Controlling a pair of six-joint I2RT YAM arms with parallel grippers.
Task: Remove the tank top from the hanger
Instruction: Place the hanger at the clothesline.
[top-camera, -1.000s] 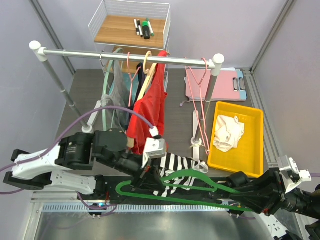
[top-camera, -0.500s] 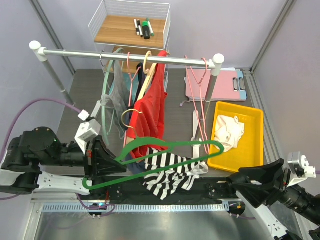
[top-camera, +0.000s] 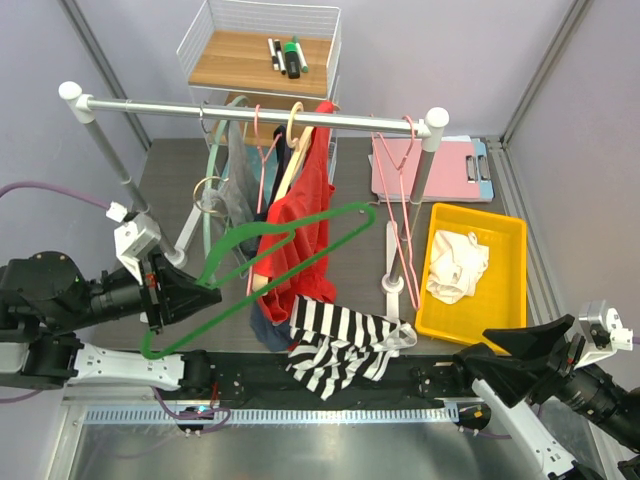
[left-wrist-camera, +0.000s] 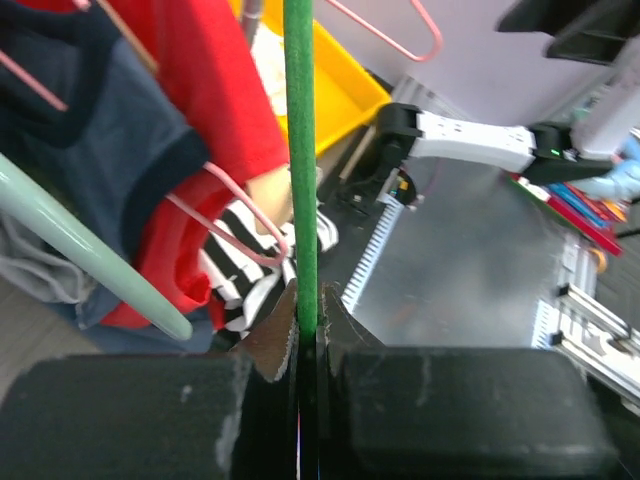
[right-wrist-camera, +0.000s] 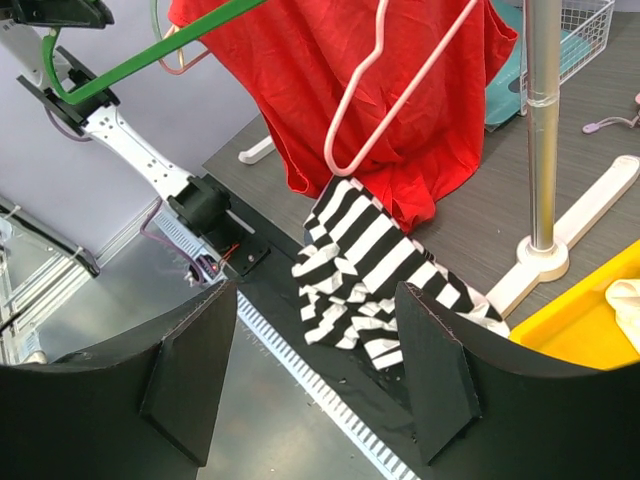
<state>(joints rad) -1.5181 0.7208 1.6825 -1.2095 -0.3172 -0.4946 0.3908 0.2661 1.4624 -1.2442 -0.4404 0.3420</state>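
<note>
While the dark table (top-camera: 165, 165) takes up most of the floor of the scene, a long silver rail (top-camera: 180, 106) stands across it on two posts. Clothes hang from the rail, and the biggest of them is a red shirt (top-camera: 300, 205) near the middle, with a dark blue top and a grey one just beside it. Off to the right sits a yellow bin (top-camera: 512, 228) with a white cloth (top-camera: 455, 265) bunched up inside. At the back is a wire basket shelf (top-camera: 262, 62) with a wooden board. The left arm is pulled far over to the left side, and it holds up a big green hanger (left-wrist-camera: 300, 150) that slants up in front of the red shirt. That hanger is bare. The striped tank top (top-camera: 340, 342) is off it and lies in a crumpled heap at the near edge of the table, just under the red shirt and between the two arms. The left gripper (left-wrist-camera: 308, 330) is squeezed tight on the thin green bar of the hanger. The right gripper (right-wrist-camera: 315, 300) is down by the right corner with its two black fingers spread wide apart, and nothing is between them. A pink clipboard (top-camera: 440, 165) lies flat behind the bin. Thin pink hangers (top-camera: 405, 195) dangle from the rail. Smallest of all, a few markers (top-camera: 290, 55) rest on the wooden board.
</note>
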